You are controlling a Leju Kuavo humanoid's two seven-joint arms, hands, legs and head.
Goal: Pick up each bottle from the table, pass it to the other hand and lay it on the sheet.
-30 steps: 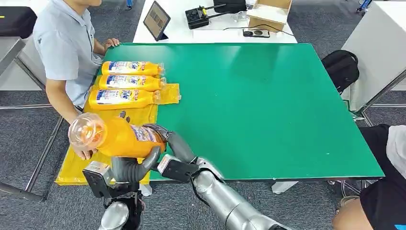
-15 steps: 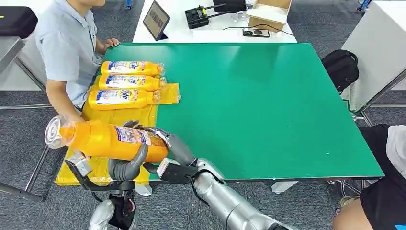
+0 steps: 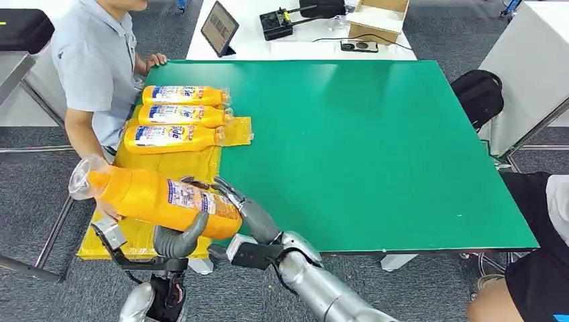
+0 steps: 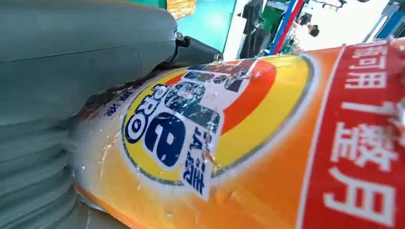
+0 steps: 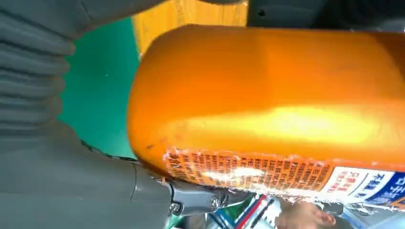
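Note:
An orange bottle (image 3: 161,198) hangs over the table's near-left corner, its clear cap pointing left and a little up. My left hand (image 3: 176,240) grips it from below, thumb curled up around its body (image 4: 262,143). My right hand (image 3: 245,211) is at the bottle's base end (image 5: 286,95), its fingers spread and lying loosely against it. The yellow sheet (image 3: 168,163) lies along the table's left side, under and beyond the bottle. Three more orange bottles (image 3: 171,135) lie side by side on its far part.
A person (image 3: 94,67) sits close at the table's left edge, one hand down beside the held bottle's cap. The green table (image 3: 369,147) stretches to the right. Another person (image 3: 537,268) is at the lower right. A black backpack (image 3: 478,94) sits past the right edge.
The bottle swung from pointing its cap at the camera to lying sideways with the cap to the left. My left hand took it from below. My right hand's fingers loosened and spread.

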